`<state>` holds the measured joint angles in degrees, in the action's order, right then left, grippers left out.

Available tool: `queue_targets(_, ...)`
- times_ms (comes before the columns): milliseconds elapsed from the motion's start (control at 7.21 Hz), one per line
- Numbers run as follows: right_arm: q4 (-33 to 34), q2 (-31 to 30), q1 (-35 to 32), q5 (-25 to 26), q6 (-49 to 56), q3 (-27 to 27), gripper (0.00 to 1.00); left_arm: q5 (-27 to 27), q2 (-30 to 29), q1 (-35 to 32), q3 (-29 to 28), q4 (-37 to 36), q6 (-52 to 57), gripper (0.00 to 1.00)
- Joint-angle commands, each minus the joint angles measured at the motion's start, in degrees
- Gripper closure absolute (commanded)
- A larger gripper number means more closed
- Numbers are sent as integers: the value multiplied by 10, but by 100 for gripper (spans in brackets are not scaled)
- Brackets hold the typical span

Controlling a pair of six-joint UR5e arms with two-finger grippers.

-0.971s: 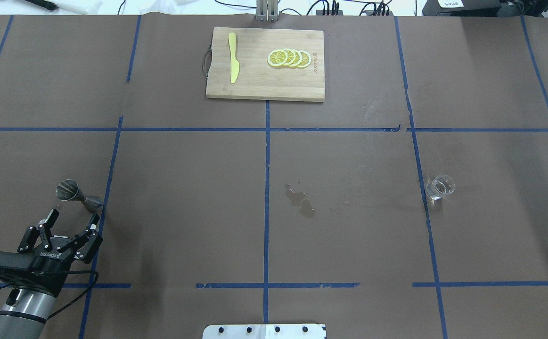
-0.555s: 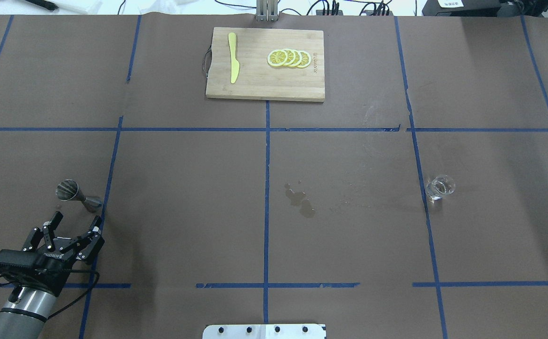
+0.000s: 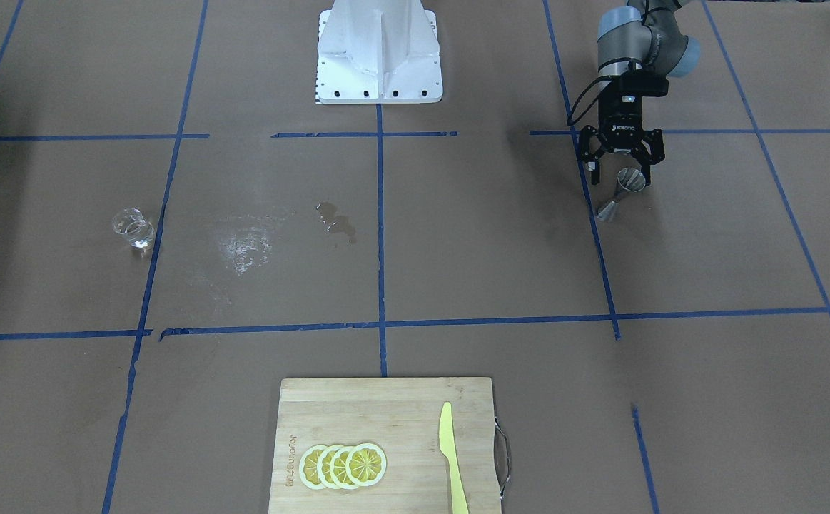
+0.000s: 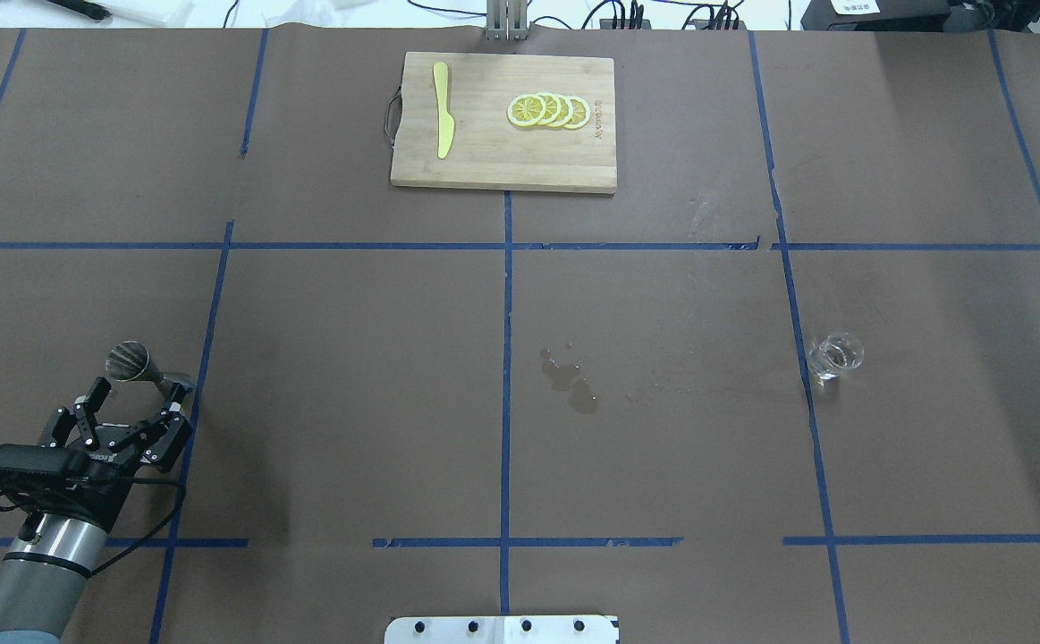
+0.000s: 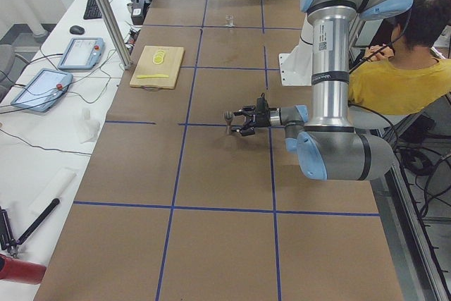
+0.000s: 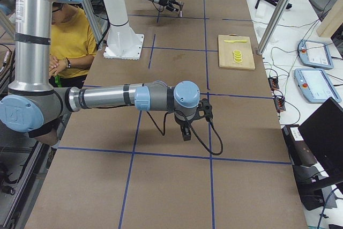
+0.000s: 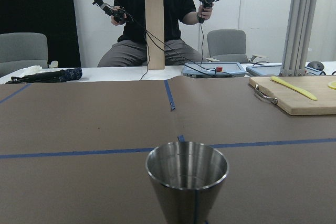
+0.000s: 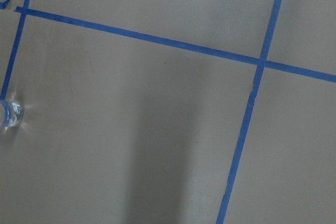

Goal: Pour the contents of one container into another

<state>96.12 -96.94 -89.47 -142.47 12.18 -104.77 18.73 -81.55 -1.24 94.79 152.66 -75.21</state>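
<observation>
Overhead exterior view, lower left: black two-finger left gripper [image 4: 141, 388] on a near-level forearm, low over the brown paper-covered table [image 4: 350, 358], jaws wide apart, clamping nothing. Just ahead of the fingertips, upright on the table: small silver-grey steel hourglass jigger [image 4: 131, 360], close and centred in the left wrist view. Can't tell whether fingers touch it. Right gripper [image 6: 185, 132] pointing down at the table, seen in exterior right view only; jaws open. Small clear glass cup [image 4: 834, 355] upright at centre right, well apart from the jigger. Can't make out contents of either. Dark wet patch [image 4: 571, 386] mid-table between them.
</observation>
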Motion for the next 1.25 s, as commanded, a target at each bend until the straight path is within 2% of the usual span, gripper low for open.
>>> queue_targets(0, -1, -1, 0, 0, 0, 0, 0, 8, -17, -11, -15, 0, 2, 1)
queue_targets(694, -1, 0, 0, 0, 0, 0, 0, 21, -21, -31, -27, -1, 2, 4)
queue_targets(1110, 0, -1, 0, 0, -1, 0, 0, 32, -27, -31, -30, -1, 2, 16)
